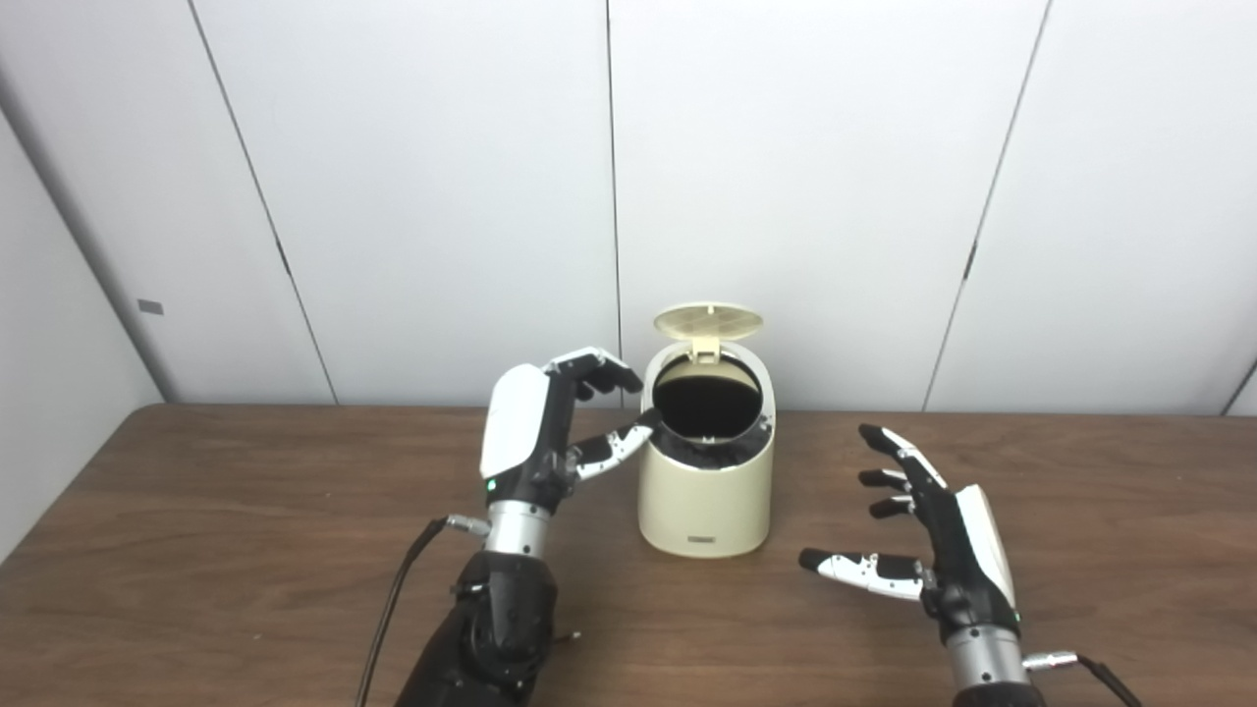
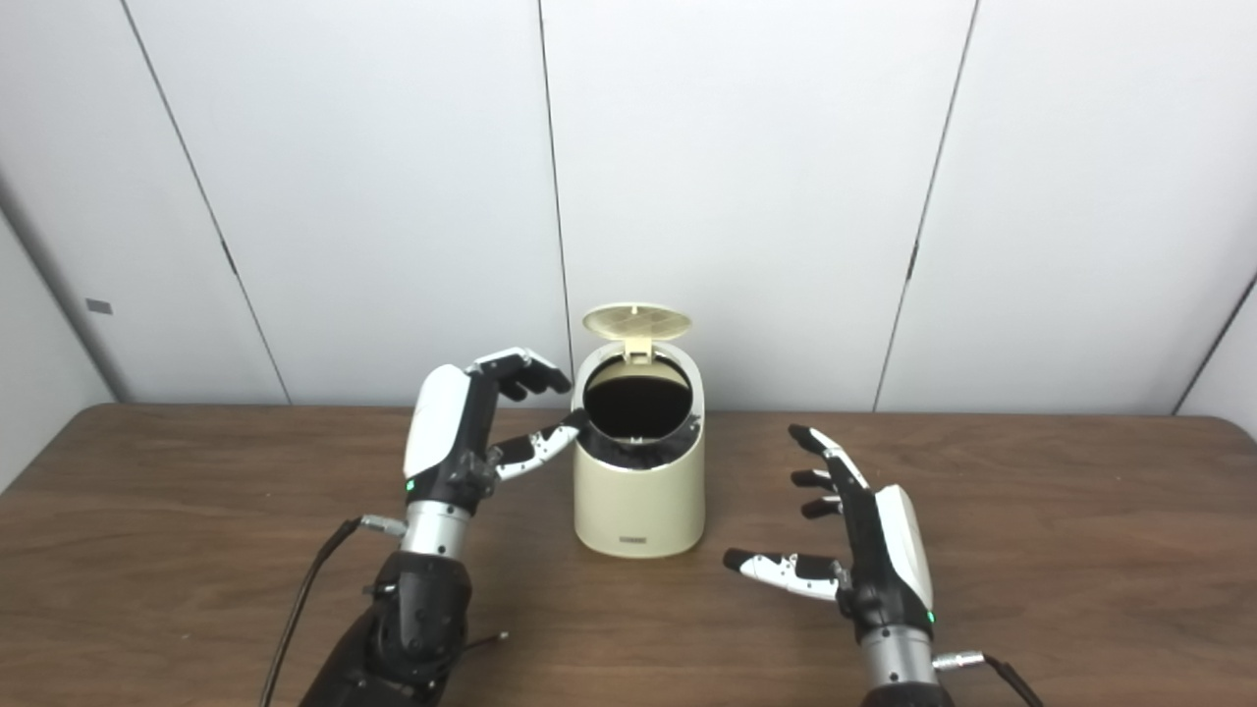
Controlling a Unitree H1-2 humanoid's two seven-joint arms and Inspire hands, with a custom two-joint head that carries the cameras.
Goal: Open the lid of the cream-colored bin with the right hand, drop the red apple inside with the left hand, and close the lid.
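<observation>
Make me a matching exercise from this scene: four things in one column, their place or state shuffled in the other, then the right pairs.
Things:
1. lid
2. left hand
3. right hand
4. bin

States:
A. standing on the table, dark inside showing
B. open, fingers spread, away from the bin on its right
C. tipped up at the back
D. empty, beside the bin's rim

Pairs: 1-C, 2-D, 3-B, 4-A
</observation>
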